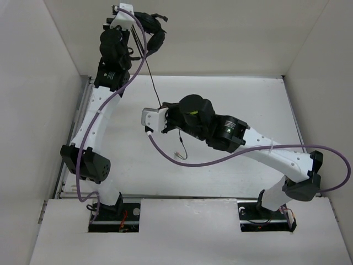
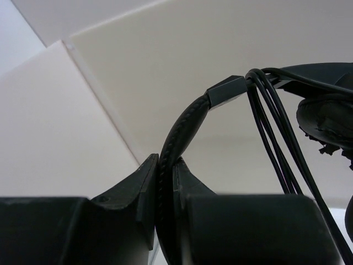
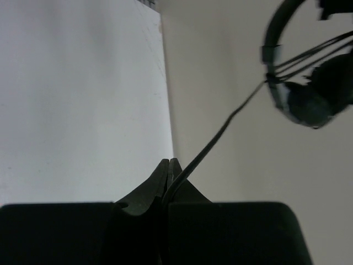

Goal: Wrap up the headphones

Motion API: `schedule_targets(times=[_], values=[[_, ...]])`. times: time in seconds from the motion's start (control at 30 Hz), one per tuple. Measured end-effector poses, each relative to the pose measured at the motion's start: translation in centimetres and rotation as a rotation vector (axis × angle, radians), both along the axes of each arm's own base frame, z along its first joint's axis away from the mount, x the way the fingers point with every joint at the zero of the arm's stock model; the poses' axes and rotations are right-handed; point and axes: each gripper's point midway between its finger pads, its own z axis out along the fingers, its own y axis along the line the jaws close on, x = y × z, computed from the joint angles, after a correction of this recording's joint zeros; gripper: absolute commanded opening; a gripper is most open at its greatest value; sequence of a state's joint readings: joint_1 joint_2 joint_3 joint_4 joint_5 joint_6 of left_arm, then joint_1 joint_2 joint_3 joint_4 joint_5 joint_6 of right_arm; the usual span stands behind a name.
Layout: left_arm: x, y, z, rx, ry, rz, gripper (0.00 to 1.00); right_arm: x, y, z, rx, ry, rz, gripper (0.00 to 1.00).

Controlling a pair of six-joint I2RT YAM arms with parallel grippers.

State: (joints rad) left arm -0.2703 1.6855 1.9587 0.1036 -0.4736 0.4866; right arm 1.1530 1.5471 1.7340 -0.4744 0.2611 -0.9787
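Note:
The black headphones [image 1: 153,32] hang in the air at the far back left, held by the headband [image 2: 185,130] between the shut jaws of my left gripper [image 1: 134,20]. Several turns of thin black cable [image 2: 270,127] loop over the headband next to an earcup [image 2: 325,118]. The cable [image 1: 153,83] runs taut down to my right gripper [image 1: 164,110], which is shut on it [image 3: 212,141] above the table's middle. The plug end [image 1: 179,153] dangles below it onto the table. The headphones also show at the upper right of the right wrist view [image 3: 306,94].
White walls enclose the white table [image 1: 248,105] on the left, back and right. Thick purple arm cables [image 1: 198,163] trail across the table's middle and beside the left arm. A metal rail [image 1: 69,160] runs along the left edge.

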Motion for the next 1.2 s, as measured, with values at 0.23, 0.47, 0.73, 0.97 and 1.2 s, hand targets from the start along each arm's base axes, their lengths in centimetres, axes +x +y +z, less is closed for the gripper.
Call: schedule_targets(times=[0.23, 0.47, 0.73, 0.97, 1.2], values=[[1.2, -2.2, -6.2, 0.092, 0.147, -0.025, 0.00, 4.5, -3.5, 5.1, -0.005, -0.212, -0.138, 0.00], [0.5, -5.7, -11.0, 0.160, 0.266, -0.104, 0.00, 10.2, -9.2, 8.1, -0.083, -0.512, -0.332, 0.00], [-2.7, -9.8, -15.8, 0.228, 0.397, -0.237, 0.00, 12.9, -13.1, 10.9, -0.125, -0.737, -0.457, 0.00], [-5.9, -13.0, -17.6, 0.222, 0.451, -0.372, 0.00, 14.4, -15.9, 12.8, -0.085, -0.787, -0.507, 0.00], [-9.2, -16.2, -16.1, 0.181, 0.437, -0.538, 0.00, 16.7, -19.3, 12.6, -0.014, -0.739, -0.554, 0.00]])
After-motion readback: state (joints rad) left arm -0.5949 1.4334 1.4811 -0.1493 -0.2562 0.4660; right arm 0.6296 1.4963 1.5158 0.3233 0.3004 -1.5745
